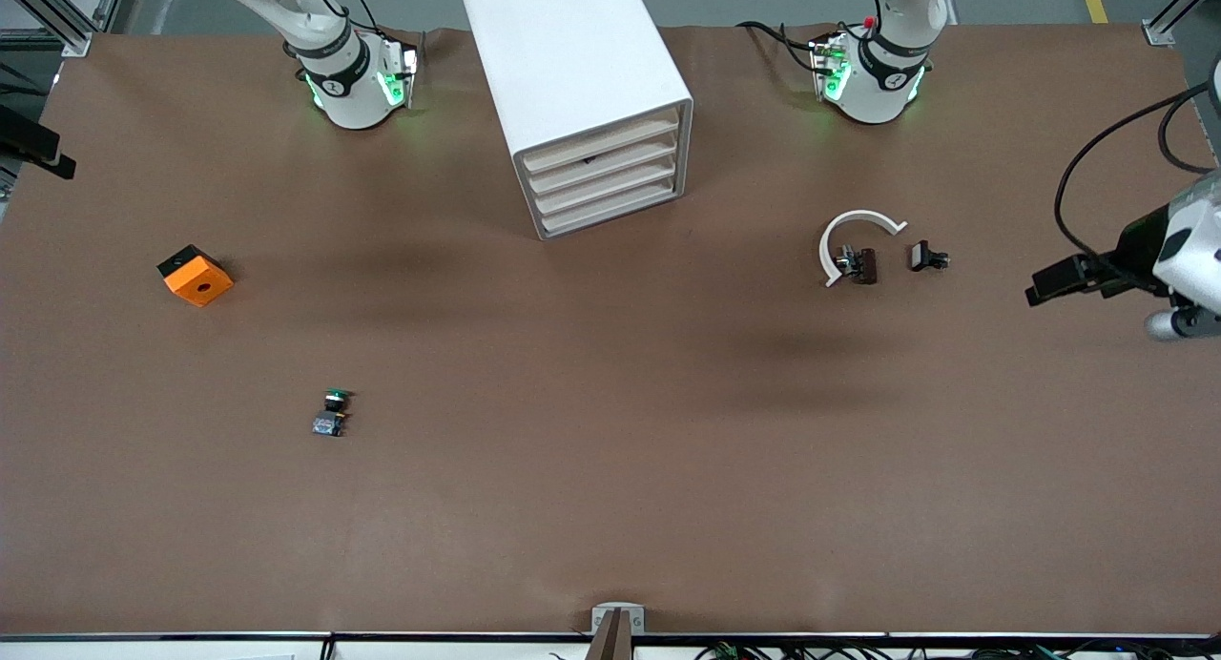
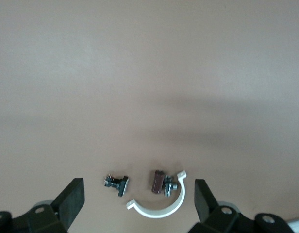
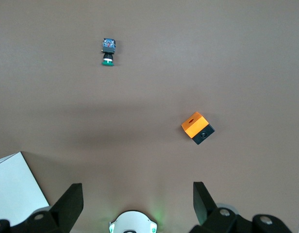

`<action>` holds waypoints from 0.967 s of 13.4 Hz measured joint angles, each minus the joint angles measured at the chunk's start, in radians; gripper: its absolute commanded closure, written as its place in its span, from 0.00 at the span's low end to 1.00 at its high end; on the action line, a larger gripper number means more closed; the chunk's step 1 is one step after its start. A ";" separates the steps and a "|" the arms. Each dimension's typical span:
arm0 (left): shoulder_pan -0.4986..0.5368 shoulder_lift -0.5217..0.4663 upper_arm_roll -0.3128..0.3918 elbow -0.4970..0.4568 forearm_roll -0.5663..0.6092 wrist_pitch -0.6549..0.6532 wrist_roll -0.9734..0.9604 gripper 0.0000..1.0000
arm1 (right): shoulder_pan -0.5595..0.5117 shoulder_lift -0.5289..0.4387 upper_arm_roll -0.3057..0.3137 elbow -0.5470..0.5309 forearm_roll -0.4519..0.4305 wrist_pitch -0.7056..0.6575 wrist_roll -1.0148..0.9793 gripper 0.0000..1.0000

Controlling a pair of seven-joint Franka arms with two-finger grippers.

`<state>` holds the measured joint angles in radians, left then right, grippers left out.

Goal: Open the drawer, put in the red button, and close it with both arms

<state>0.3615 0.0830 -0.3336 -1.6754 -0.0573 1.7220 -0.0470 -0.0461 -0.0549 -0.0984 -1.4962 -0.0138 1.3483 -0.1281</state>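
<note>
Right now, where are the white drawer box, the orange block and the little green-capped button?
white drawer box (image 1: 572, 59): front view, on its flat top.
orange block (image 1: 198, 279): front view, on its orange face beside the hole.
green-capped button (image 1: 335, 394): front view, on its green cap.

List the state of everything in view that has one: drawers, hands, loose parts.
Drawer cabinet: upright, all four drawers shut.
Left hand: open, empty, in the air.
Right hand: open, empty, in the air.
Green-capped button: lying on its side.
Orange box: resting with its holed face up.
White C-clamp: lying flat.
Red button: not in view.
</note>
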 measured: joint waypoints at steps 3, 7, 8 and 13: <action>-0.086 -0.077 0.126 -0.104 -0.038 0.040 0.061 0.00 | 0.000 -0.044 0.001 -0.060 0.000 0.031 -0.004 0.00; -0.318 -0.148 0.351 -0.203 -0.040 0.139 0.065 0.00 | 0.000 -0.050 0.003 -0.073 0.000 0.054 -0.013 0.00; -0.325 -0.153 0.355 -0.200 -0.040 0.154 0.065 0.00 | 0.000 -0.050 0.004 -0.073 0.000 0.057 -0.014 0.00; -0.363 -0.159 0.365 -0.110 -0.040 0.156 0.065 0.00 | 0.000 -0.054 0.004 -0.075 0.000 0.075 -0.014 0.00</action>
<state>-0.0017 -0.0757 0.0318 -1.7853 -0.0976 1.8783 0.0177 -0.0461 -0.1093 -0.0945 -1.5711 -0.0138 1.4228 -0.1426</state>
